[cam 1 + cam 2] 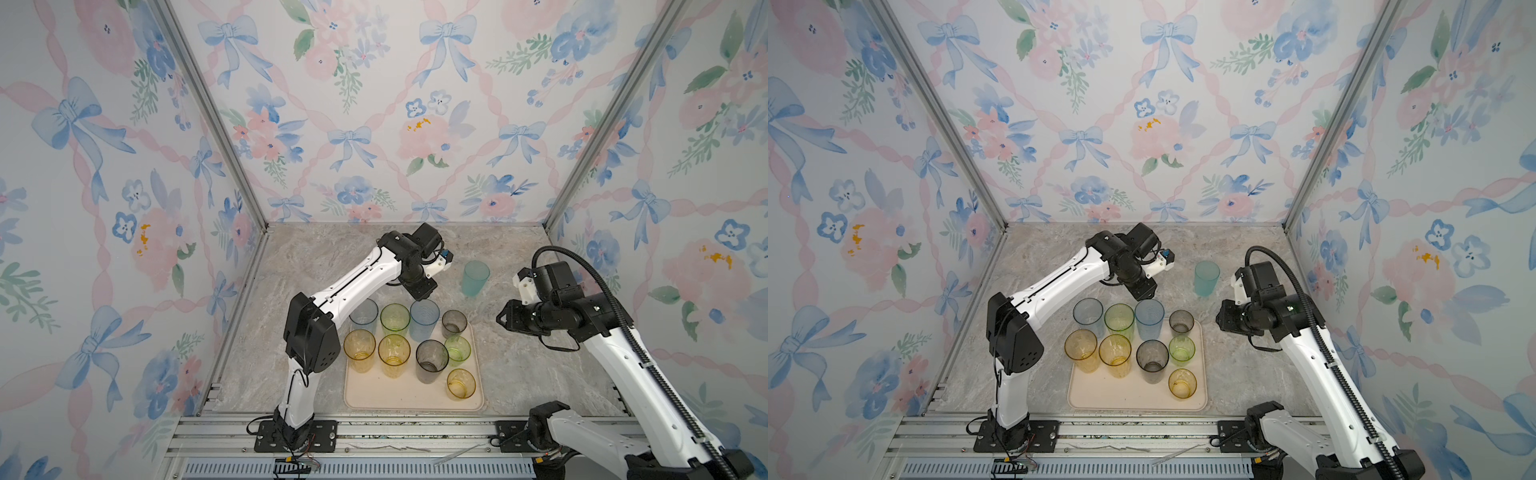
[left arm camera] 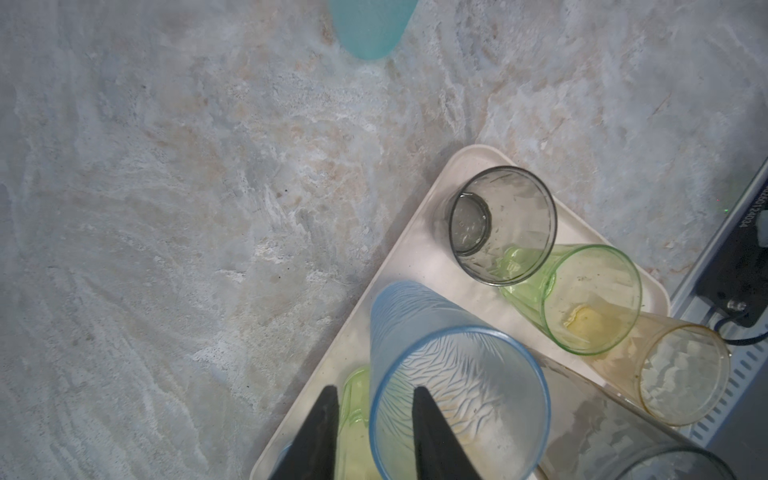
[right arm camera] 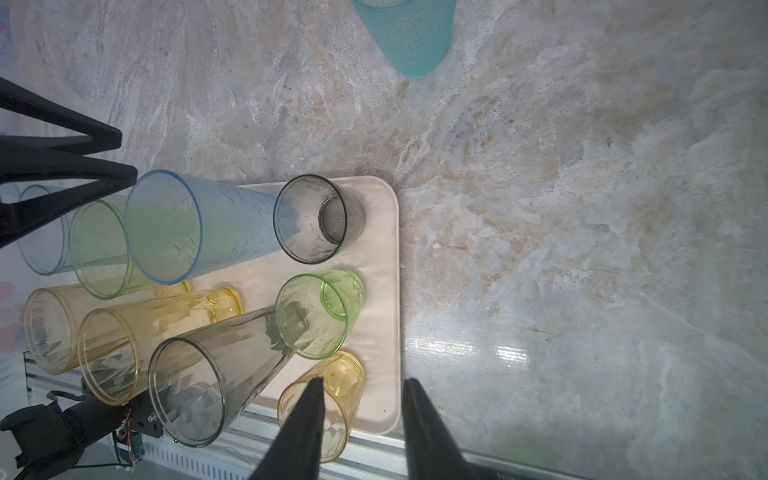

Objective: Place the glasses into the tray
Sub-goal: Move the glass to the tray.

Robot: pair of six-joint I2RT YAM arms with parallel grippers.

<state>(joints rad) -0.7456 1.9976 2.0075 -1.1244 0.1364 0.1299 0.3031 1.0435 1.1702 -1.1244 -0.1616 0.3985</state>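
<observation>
- Glasses (image 1: 394,354): ten translucent tinted tumblers in amber, yellow, green, blue, smoky grey and teal. All stand upright, mouths up.
- Nine crowd the tray (image 1: 411,405), which is cream-beige with rounded corners and a low rim. They form two rough rows over its far part, with three short ones down its right side. The tray's near strip is bare.
- The tenth, a frosted teal tumbler (image 1: 475,277), stands alone on the marbled desk (image 1: 332,257), beyond the tray's far right corner and well apart from the rim.
- Blue tumbler (image 1: 424,321): tall, with a rippled pattern. It stands at the tray's far edge, between the tall green tumbler (image 1: 395,319) and the short smoky tumbler (image 1: 454,323).
- Left arm (image 1: 357,278): elbow high beside the tray's left rim, forearm slanting over the far left corner, wrist bent down.
- Left end effector (image 2: 374,392): points down over the blue tumbler. The jaws are narrowly parted, one finger over the mouth and the other outside the rim. Contact with the wall cannot be told.
- Right arm (image 1: 623,365): climbs from right of the tray, wrist folded back toward the tray's far right corner.
- Right end effector (image 3: 363,380): raised, jaws narrowly parted, holding nothing. The tray's right rim and the short amber tumbler (image 3: 345,374) lie below it.
</observation>
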